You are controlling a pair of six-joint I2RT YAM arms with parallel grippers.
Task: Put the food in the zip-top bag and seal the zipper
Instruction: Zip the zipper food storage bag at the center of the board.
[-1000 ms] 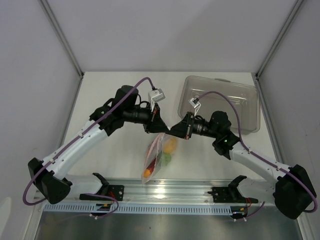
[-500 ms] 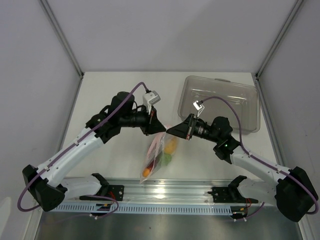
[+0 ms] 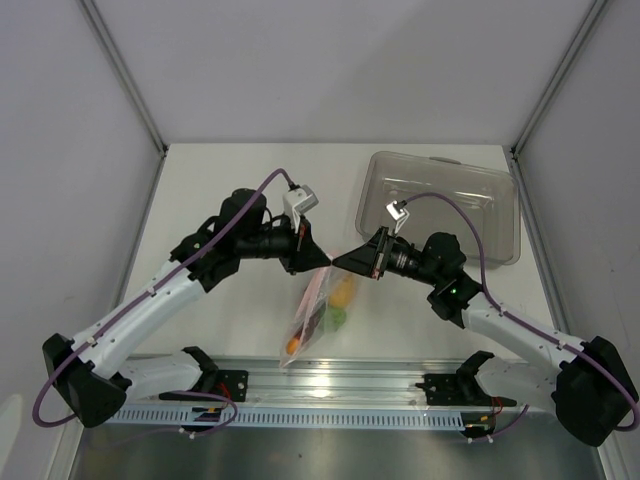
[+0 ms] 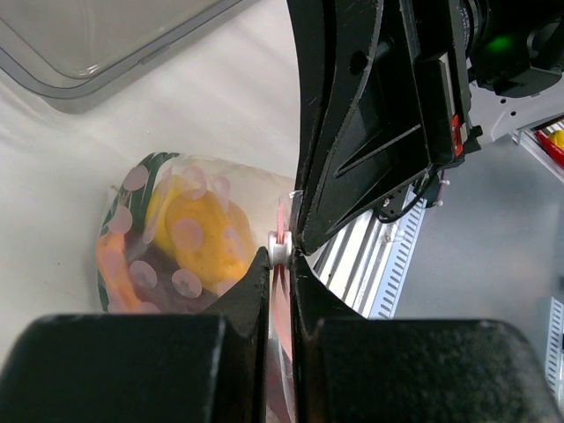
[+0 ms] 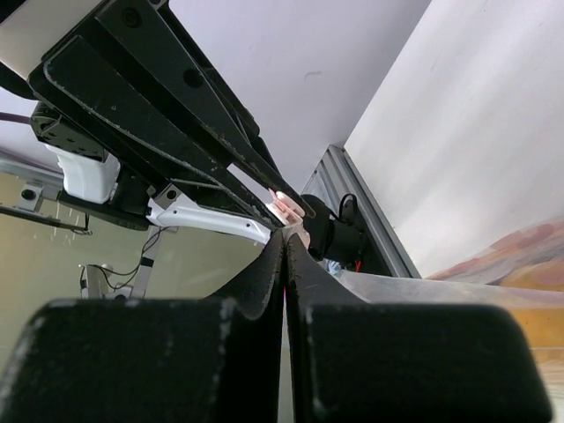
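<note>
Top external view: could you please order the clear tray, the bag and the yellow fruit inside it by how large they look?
1. clear tray, plainly the largest.
2. bag, long and narrow in this view.
3. yellow fruit, the smallest, only a part of the bag's width.

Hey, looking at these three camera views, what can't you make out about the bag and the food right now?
- Whether the zipper is sealed: in the top view, the left gripper and right gripper cover the mouth. The left wrist view shows only a short piece.
- Food count: too small in the top view. In the left wrist view, pieces overlap behind the bag's spotted film.
- Bag body: partly hidden in the right wrist view behind its own fingers.
</note>
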